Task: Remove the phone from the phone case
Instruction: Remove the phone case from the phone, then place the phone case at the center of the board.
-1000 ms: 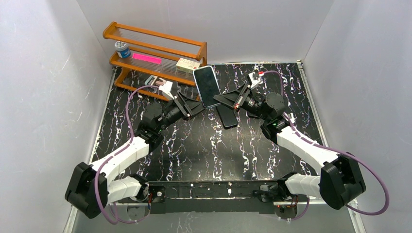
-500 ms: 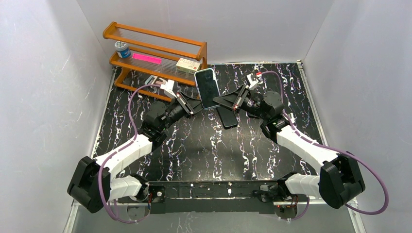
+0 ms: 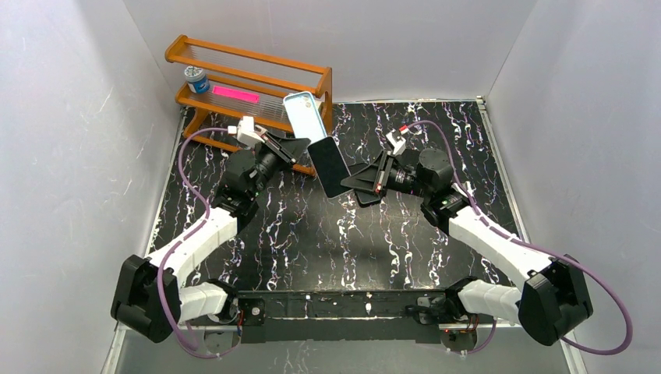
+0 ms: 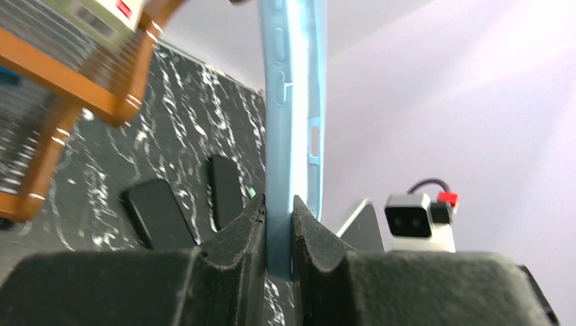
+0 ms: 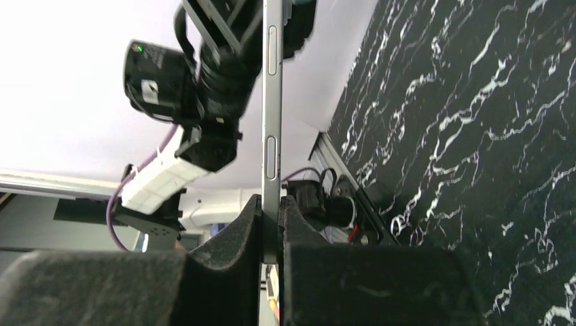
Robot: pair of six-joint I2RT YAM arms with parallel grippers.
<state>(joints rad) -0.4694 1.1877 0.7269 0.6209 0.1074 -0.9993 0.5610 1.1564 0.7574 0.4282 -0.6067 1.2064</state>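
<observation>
Above the black, white-veined marble table [image 3: 312, 234], before the wooden rack [image 3: 234, 78], the right gripper [image 5: 272, 227] clamped the thin, flat, metal-edged phone [image 3: 329, 166]. The left gripper [image 4: 278, 227] pinched the empty, pale blue, round-cornered case [image 3: 304, 113]. The left wrist view cut off the case's top.

The phone case [image 4: 292, 102] is pale blue, with a small pinkish patch on its edge. The phone [image 3: 328, 167] has a black face and, seen edge-on, a silver-grey rim. My left gripper [image 4: 278, 210] and right gripper [image 5: 272, 210] are matte black, and my arms [image 3: 195, 245] are white and black. The table [image 3: 312, 234] is black marble veined with white and faint violet. The rack [image 3: 326, 84] is orange-brown wood and carries a bright pink strip [image 3: 235, 93].
</observation>
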